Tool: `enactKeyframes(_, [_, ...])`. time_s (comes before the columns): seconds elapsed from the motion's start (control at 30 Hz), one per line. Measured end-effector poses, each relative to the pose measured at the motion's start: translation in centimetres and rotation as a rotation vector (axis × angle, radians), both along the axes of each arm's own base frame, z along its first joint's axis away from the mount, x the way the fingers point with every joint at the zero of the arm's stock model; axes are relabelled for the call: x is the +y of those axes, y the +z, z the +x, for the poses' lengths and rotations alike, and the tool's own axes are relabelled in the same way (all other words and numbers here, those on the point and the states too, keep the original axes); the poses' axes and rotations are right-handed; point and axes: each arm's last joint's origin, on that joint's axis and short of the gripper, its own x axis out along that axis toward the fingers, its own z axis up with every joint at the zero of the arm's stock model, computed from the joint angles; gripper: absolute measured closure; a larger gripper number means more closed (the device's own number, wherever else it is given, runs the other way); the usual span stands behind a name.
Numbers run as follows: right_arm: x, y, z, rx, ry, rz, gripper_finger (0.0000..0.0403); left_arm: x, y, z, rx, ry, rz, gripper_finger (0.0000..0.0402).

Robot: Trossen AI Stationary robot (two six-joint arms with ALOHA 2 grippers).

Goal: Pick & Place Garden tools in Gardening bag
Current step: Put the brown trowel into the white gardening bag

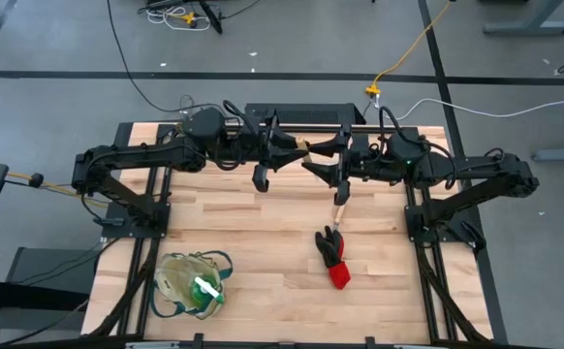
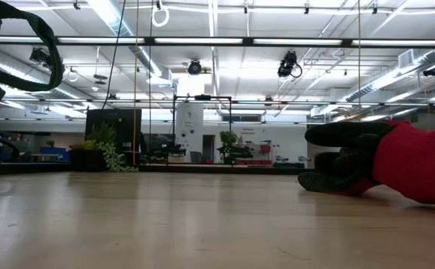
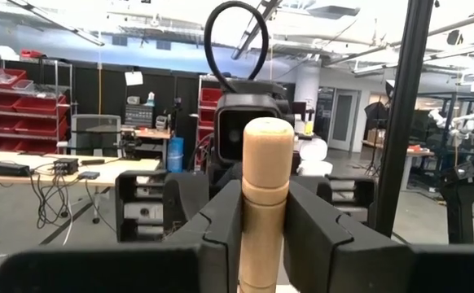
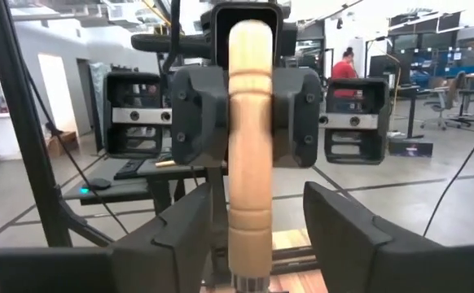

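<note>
My left gripper (image 1: pixel 297 145) is shut on a wooden-handled tool (image 3: pixel 266 187), held upright above the table's far middle. My right gripper (image 1: pixel 329 167) faces it, open, with its fingers (image 4: pixel 180 236) standing on either side of the same handle (image 4: pixel 249 163) without touching it. A second slim wooden-handled tool (image 1: pixel 340 202) shows below the right gripper, apparently lying on the table. The black-and-red glove bundle (image 1: pixel 332 257) lies on the table, also in the low view (image 2: pixel 397 168). The beige gardening bag (image 1: pixel 190 286) stands near the front left, with the translucent green item (image 1: pixel 204 289) inside. My left gripper pinches the wooden handle between its two fingers, a little below its rounded free end (image 3: pixel 263 212). The fingers (image 4: pixel 196 114) are level, come from the table's left and lie across the handle. The tool stands upright, rounded end up, lifted clear of the table.
The black frame posts (image 1: pixel 156 208) of both arms stand at the table's left and right sides. Bare wood (image 1: pixel 263 252) lies between the bag and the gloves. Cables and the room's floor lie beyond the far edge.
</note>
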Motion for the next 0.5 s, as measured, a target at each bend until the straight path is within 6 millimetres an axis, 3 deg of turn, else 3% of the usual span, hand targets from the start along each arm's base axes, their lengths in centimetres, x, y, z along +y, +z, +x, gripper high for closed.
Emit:
enactKeyframes(0.3, [0.0,0.5,-1.2,0.013,-0.001,-0.001,0.0209,0.0,0.1,-0.4,0.015,0.001,-0.001,0.0323])
enactKeyframes(0.5, [-0.1,0.9,-2.5,0.028,-0.001,-0.001,0.0226,-0.1,0.8,-1.8,0.042,0.012,0.012,0.0321])
